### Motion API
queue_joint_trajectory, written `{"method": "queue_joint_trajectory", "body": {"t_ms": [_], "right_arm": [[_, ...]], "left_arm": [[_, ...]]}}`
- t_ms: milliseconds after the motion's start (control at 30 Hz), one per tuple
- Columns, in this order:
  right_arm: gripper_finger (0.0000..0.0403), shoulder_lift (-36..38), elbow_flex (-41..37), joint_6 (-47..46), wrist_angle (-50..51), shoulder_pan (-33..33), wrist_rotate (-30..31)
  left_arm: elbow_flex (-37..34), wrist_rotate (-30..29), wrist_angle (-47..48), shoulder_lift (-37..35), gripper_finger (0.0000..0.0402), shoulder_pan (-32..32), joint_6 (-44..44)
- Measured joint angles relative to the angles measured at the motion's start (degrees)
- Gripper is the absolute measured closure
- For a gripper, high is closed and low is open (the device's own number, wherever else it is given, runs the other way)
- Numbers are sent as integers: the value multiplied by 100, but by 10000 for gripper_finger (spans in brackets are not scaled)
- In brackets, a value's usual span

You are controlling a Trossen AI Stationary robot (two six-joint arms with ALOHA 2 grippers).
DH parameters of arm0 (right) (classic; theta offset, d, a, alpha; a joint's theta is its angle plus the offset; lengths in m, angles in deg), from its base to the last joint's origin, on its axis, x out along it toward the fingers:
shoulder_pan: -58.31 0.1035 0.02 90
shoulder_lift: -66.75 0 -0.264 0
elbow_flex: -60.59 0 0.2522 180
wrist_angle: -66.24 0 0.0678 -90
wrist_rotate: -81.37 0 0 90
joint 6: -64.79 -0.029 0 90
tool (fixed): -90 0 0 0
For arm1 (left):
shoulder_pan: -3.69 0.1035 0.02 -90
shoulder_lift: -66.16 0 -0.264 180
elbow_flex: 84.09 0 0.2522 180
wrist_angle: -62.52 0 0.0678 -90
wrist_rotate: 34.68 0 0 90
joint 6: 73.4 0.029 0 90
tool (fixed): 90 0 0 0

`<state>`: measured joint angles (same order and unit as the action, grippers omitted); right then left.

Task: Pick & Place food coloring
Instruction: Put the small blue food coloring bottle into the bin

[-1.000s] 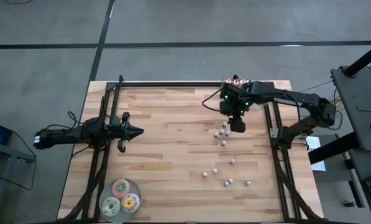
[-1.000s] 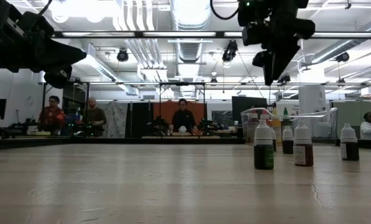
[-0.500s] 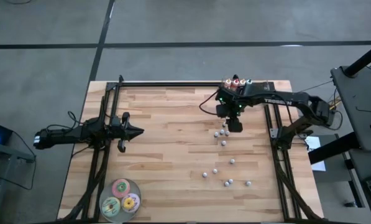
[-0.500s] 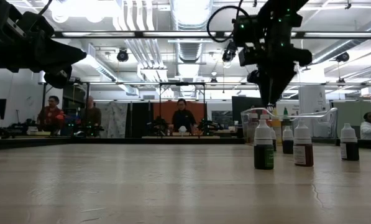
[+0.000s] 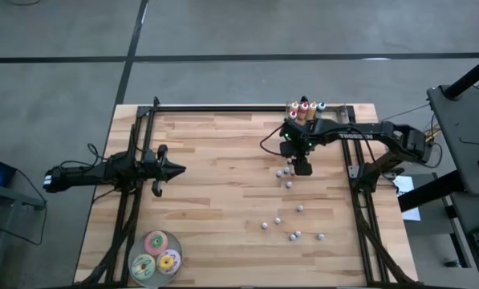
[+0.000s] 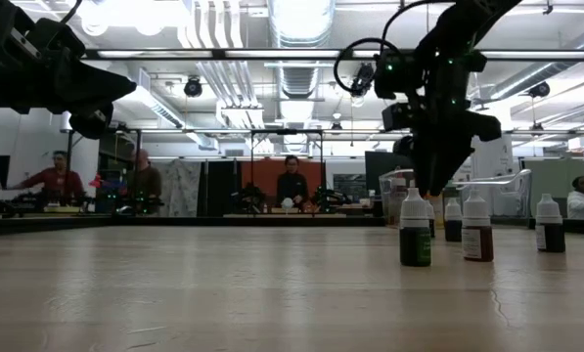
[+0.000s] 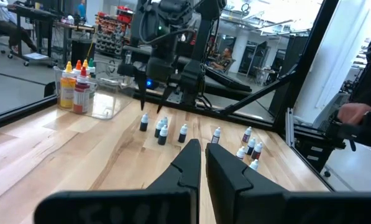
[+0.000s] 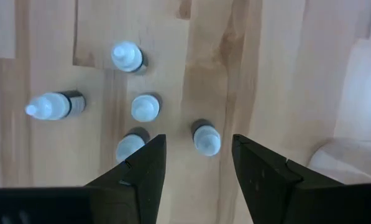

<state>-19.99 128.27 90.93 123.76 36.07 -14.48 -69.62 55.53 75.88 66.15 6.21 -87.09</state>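
Note:
Several tiny food coloring bottles with pale caps stand on the wooden table, right of the middle (image 5: 288,185). All of a cluster near the far right stand upright. My right gripper (image 5: 302,167) hangs open over this cluster, pointing steeply down. One upright bottle (image 8: 206,138) stands below the gap between its fingers, untouched. In the low view the gripper (image 6: 433,186) is just above the bottle caps (image 6: 415,205). My left gripper (image 5: 177,169) waits at the table's left, level and shut, holding nothing.
A clear tray (image 5: 323,111) with larger orange and red bottles (image 5: 305,108) stands at the far right edge, close behind my right gripper. More small bottles are scattered toward the near right (image 5: 294,236). Three flat round discs (image 5: 159,253) lie at the near left.
My right gripper has come down toward the cluster of small bottles and rolled a little, its fingers still apart. The bottles have kept their places.

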Motion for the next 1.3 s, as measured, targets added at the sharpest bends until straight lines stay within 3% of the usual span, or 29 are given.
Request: {"method": "queue_joint_trajectory", "body": {"t_ms": [767, 1300], "right_arm": [[232, -454, -91, -3, -447, -155, 30], [284, -464, -84, -7, -388, -168, 28]], "left_arm": [[-1, 0, 0, 0, 402, 0, -2], [-2, 0, 2, 0, 402, 0, 0]]}}
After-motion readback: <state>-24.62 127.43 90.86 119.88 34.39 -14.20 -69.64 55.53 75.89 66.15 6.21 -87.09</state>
